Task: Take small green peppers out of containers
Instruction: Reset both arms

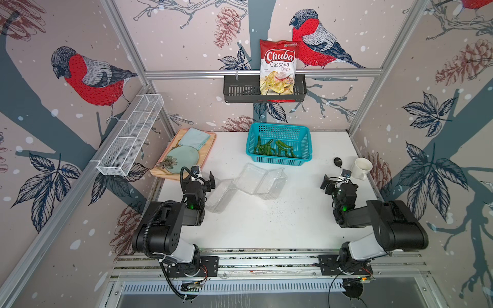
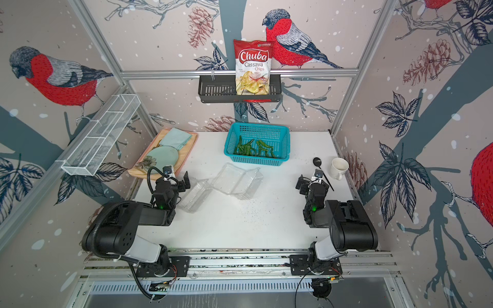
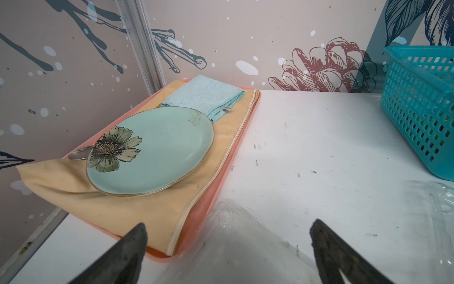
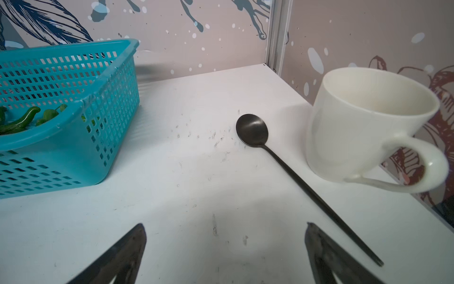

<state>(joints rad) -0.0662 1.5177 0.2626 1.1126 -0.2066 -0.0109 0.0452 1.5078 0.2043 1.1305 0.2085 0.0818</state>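
Observation:
The small green peppers (image 1: 274, 149) (image 2: 253, 148) lie heaped in a turquoise basket (image 1: 304, 133) at the back of the table, and a few show in the right wrist view (image 4: 22, 120). Two clear clamshell containers lie open with nothing visible inside, one mid-table (image 1: 262, 180) (image 2: 237, 181) and one nearer the left arm (image 1: 221, 197) (image 2: 194, 196). My left gripper (image 1: 208, 181) (image 3: 228, 226) is open, with a corner of the nearer container (image 3: 235, 246) below its jaws. My right gripper (image 1: 326, 182) (image 4: 224, 226) is open over bare table, holding nothing.
A pale blue plate (image 1: 182, 157) and folded cloth (image 1: 194, 137) sit on a tray at the back left. A white mug (image 1: 361, 168) and black spoon (image 4: 253, 130) are beside the right gripper. A chips bag (image 1: 278, 66) stands in a black wall rack. A white wire shelf (image 1: 130, 136) juts from the left wall.

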